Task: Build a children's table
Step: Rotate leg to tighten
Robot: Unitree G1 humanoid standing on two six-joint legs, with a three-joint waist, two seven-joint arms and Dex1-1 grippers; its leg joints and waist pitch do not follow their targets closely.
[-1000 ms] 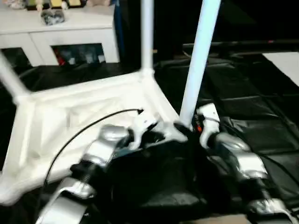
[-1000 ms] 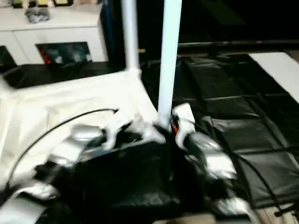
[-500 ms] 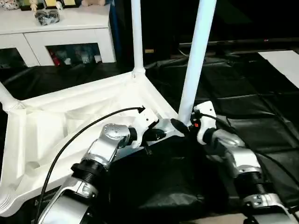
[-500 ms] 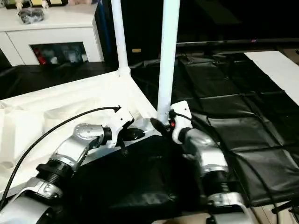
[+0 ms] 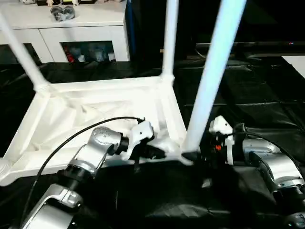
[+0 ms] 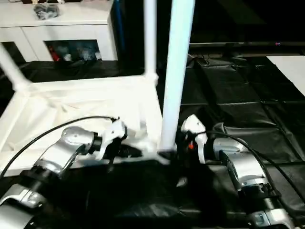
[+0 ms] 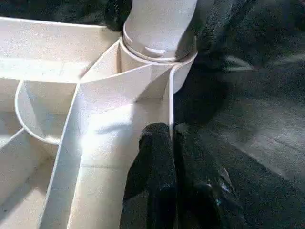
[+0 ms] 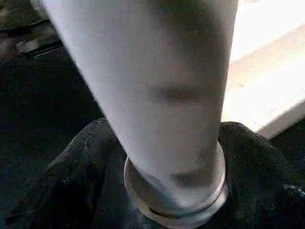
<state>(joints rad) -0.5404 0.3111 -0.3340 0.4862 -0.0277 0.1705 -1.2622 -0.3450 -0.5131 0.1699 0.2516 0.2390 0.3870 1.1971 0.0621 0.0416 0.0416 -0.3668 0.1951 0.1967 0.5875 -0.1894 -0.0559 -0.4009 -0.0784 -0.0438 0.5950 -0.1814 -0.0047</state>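
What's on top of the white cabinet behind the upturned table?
On the cabinet sits a dark clump and some small items along the picture's edge, too cut off to identify.

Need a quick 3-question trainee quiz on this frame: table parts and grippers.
1. True or false: the tabletop lies with its ribbed underside facing up.
2. The left gripper is shut on: A) the tabletop's side wall; B) a leg; C) nothing.
3. Which gripper sits at the base of the nearest leg?

Key: 1 true. 2 A. 3 the right gripper.
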